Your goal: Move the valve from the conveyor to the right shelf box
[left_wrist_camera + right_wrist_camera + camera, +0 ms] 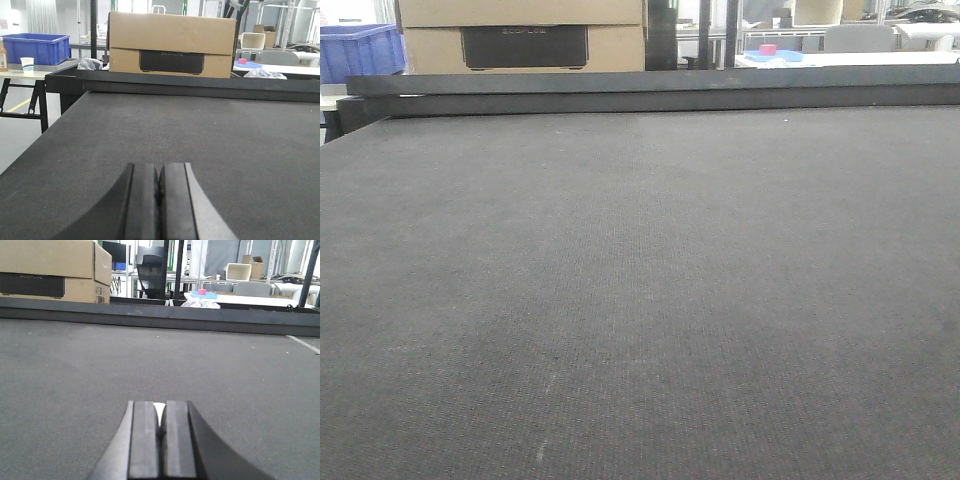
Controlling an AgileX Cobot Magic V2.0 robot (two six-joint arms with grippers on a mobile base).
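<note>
Conveyor (640, 280) belt fills the front view and runs under both arms. Left gripper (159, 175) is clenched, pads pressed together, low over the belt. Right gripper (159, 417) is likewise clenched on nothing. Cardboard box (171, 45) stands behind the belt's far edge.

Soft even light; bkgd glary, fgnd sharp.

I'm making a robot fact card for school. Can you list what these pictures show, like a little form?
Belt: conveyor, dark grey, woven
Valve: likely the small white piece just beyond the right end effector's tips
Left end effector: shut, holding nothing, low over the belt
Right end effector: shut, holding nothing, low over the belt
Behind belt: cardboard box, blue crate
Shelf box: not in view
</note>
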